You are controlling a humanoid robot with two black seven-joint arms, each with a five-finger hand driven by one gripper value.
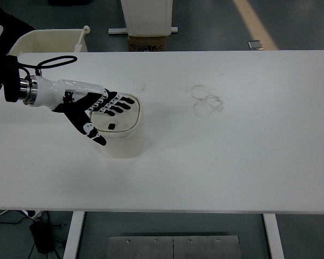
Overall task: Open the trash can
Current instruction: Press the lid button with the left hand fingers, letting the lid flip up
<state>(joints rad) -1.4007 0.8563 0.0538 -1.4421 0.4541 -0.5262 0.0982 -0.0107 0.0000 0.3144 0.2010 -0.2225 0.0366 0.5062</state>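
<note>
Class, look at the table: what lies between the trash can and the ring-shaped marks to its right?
Nothing: in the top view, bare white table separates the trash can from the ring marks.

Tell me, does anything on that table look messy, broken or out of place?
Only some faint ring-shaped smudges on the white table, right of the trash can. The can stands upright, lid closed, with the left hand spread flat over it. Nothing looks spilled or damaged.

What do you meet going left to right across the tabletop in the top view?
Left arm's black cable loop → left hand, fingers spread flat over the lid → white trash can → faint ring marks → bare white table.
</note>
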